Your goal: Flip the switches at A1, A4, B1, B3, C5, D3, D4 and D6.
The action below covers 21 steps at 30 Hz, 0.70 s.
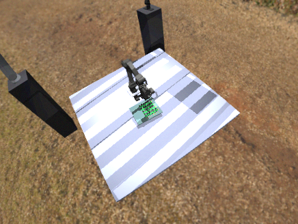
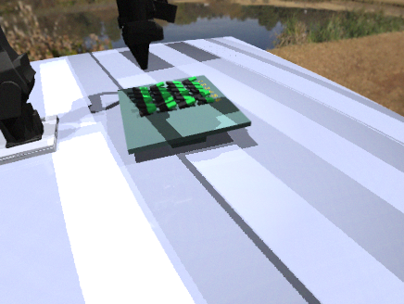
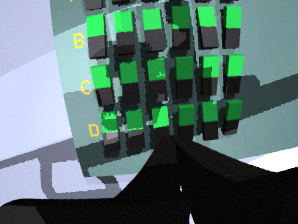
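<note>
The teal panel [image 1: 138,117] [image 2: 153,134] [image 3: 270,45] carries rows of green-and-black rocker switches. My gripper [image 2: 145,69] [image 3: 170,143] is shut and empty. Its tip hangs above the panel in the exterior view. In the wrist view it overlaps the near side of row D, just below D3 [image 3: 160,116] and D4 [image 3: 186,115]; contact is not visible. B1 [image 3: 95,25], B3 [image 3: 152,20], C5 [image 3: 210,66] and D6 [image 3: 233,111] show in full. Row A is mostly cut off at the top. Shadows make most raised ends hard to tell.
The arm's base plate [image 2: 28,151] stands on the striped table [image 1: 119,171] [image 2: 116,259] beside the panel. Two dark posts [image 1: 150,31] [image 1: 42,106] stand at the table's edges. Hard shadows cross the panel and the table.
</note>
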Motion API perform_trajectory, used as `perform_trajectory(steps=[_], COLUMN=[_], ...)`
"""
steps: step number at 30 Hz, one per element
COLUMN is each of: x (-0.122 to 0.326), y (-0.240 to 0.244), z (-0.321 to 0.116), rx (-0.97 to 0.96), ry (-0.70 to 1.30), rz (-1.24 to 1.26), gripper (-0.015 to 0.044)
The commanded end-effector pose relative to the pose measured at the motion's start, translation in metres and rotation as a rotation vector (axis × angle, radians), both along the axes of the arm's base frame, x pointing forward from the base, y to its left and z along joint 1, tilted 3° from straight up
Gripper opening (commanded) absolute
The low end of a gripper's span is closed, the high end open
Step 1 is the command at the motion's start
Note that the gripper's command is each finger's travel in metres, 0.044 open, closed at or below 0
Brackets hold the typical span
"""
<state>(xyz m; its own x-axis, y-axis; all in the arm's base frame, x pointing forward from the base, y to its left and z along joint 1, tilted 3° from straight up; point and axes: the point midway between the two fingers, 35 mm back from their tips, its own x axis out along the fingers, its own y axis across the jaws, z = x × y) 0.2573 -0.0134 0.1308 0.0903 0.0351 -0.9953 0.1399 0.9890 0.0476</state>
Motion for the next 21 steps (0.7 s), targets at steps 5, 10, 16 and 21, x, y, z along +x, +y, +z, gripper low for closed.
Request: perform_trajectory(steps=[5, 10, 16, 21], x=[-0.006, -0.005, -0.003, -0.003], y=[-0.015, -0.022, -0.021, -0.021], z=[0.007, -0.005, -0.029, -0.039], rx=[-0.001, -0.001, 0.002, 0.002], ry=[0.010, 0.018, 0.035, 0.035], rz=[0.001, 0.001, 0.002, 0.002], gripper=[0.0000, 0.0000, 0.0000, 0.0000])
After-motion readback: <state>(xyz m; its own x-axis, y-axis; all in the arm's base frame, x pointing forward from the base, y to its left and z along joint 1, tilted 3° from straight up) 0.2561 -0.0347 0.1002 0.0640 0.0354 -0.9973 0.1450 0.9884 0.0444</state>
